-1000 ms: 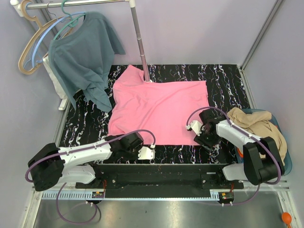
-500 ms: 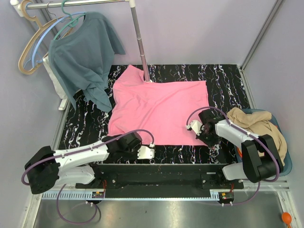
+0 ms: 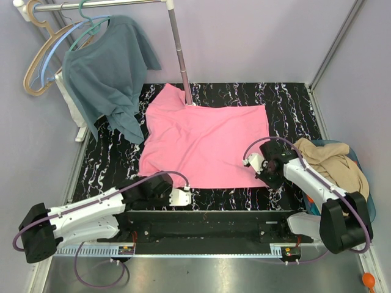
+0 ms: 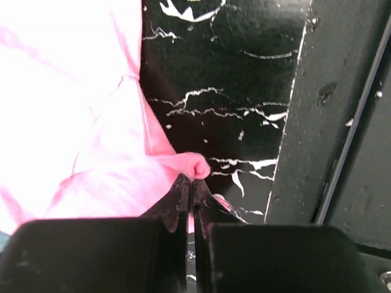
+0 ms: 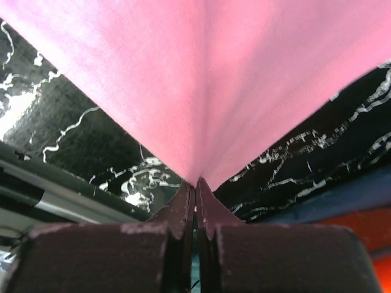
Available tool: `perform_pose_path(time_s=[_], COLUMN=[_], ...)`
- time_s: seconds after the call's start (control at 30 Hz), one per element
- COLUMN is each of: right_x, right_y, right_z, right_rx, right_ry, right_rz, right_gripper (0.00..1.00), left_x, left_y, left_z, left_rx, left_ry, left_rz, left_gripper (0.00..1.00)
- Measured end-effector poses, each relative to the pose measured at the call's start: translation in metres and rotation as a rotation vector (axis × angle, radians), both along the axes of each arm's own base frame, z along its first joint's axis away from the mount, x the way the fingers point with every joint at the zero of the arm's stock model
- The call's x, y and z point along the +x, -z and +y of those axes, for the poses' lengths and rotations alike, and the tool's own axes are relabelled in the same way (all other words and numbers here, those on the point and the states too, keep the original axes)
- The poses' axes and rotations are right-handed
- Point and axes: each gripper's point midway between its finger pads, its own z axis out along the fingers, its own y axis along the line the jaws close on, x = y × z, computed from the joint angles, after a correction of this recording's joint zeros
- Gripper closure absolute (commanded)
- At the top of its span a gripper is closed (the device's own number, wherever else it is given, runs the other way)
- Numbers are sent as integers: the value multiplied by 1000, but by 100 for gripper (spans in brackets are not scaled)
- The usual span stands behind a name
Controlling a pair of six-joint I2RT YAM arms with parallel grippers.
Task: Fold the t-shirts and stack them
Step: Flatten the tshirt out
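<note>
Both near corners of the pink t-shirt (image 3: 201,140), spread flat on the desk (image 3: 293,101), are pinched: left gripper (image 4: 192,190) clenched on the near-left hem, right gripper (image 5: 195,186) on the near-right, likely to lift for a fold.

On table (image 3: 293,104), spread t-shirt (image 3: 204,143) centre; hanging shirt (image 3: 107,67) behind left; bin (image 3: 370,201) right, crumpled t-shirt (image 3: 333,165) inside.

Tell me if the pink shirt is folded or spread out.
Spread out: the pink shirt lies flat across the table, left hand and right hand pinching its near corners.
</note>
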Motion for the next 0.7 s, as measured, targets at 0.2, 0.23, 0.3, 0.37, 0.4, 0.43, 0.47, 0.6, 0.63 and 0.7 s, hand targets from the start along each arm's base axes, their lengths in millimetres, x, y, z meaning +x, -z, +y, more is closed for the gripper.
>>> perform_pose_path(time_s=[0.2,0.23,0.3,0.37,0.4,0.43,0.47,0.6,0.63,0.7], right_x=[-6,-7,-7,-7,-6,-4,-1,17,21,31], right_y=[-15,-16,-19,-22,-24,-26,-29,-43,-46,-52], right_z=[-5,-6,-9,-13,-14,-15,-15,-16,-17,-20], right_rx=[-13,-16,-29,-46,-55,-60,-65,-74,-76,-86], right_ry=[8,8,10,12,12,12,13,17,19,29], right_rz=[-20,-23,-33,-40,-45,-53,-64,-108,-117,-134], right_gripper=[100,100,100,100,100,100,100,100,100,100], left_x=[-4,-4,-3,1,3,6,9,21,24,32], left_y=[1,1,-1,-7,-10,-13,-15,-25,-29,-39], left_z=[10,11,14,16,17,18,19,22,21,19], left_rx=[35,41,46,37,35,39,43,70,75,78], left_ry=[14,17,18,19,16,16,15,13,14,12], left_rz=[4,1,-15,-50,-71,-89,-106,-169,-186,-220], left_gripper=[100,100,100,100,100,100,100,100,100,100])
